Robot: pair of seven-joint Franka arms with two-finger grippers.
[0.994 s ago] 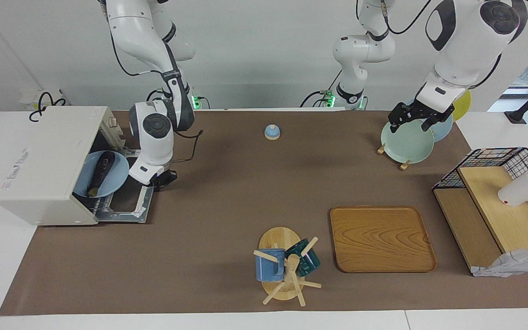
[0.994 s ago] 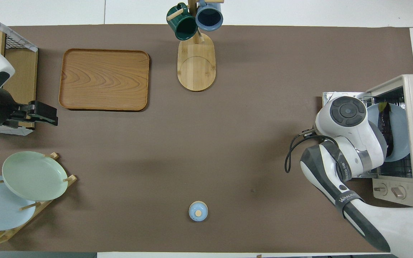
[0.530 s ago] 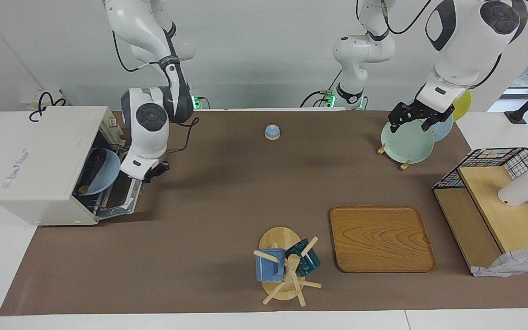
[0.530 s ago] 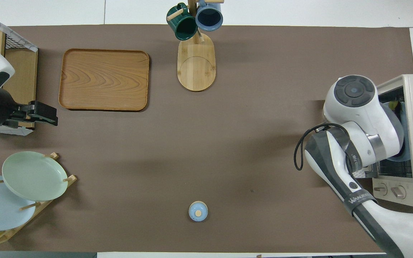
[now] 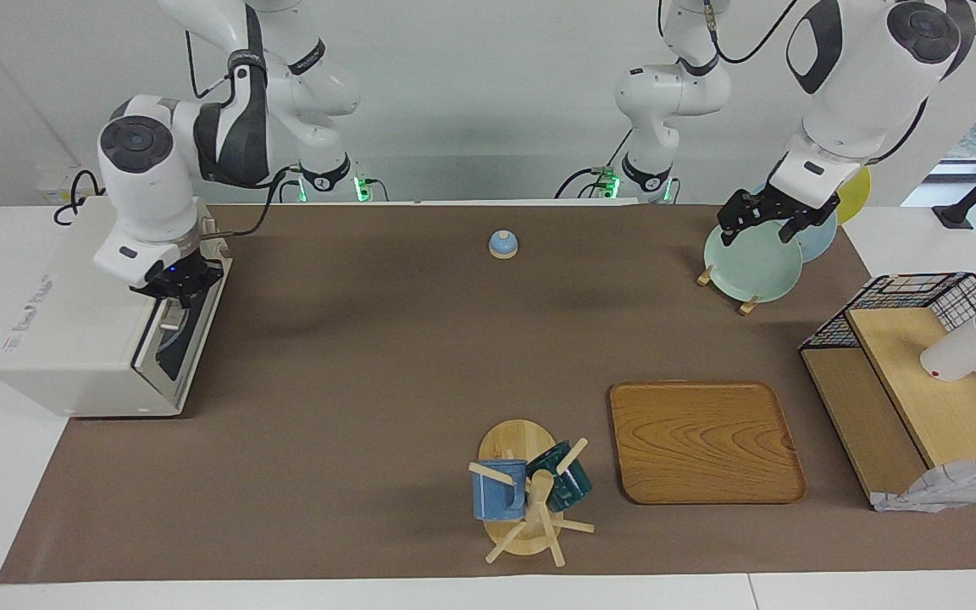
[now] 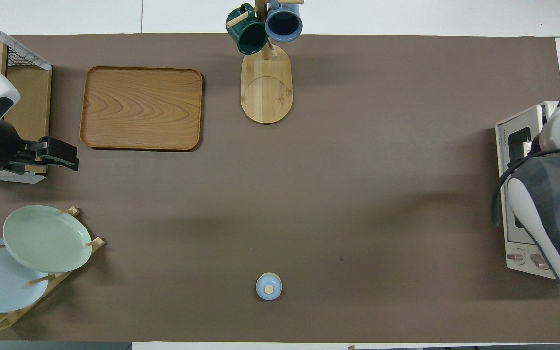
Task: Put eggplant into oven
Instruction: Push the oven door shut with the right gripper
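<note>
The oven (image 5: 90, 322) stands at the right arm's end of the bench (image 5: 386, 381) with its glass door (image 5: 185, 335) nearly shut, a blue plate dimly visible through the glass and the eggplant itself out of sight. The right tool (image 5: 176, 288), fingers together, sits at the door's top edge, where the handle is. The left tool (image 5: 763, 219), fingers apart and holding nothing, hangs between the plate rack and the wooden shelf at the left arm's end.
</note>
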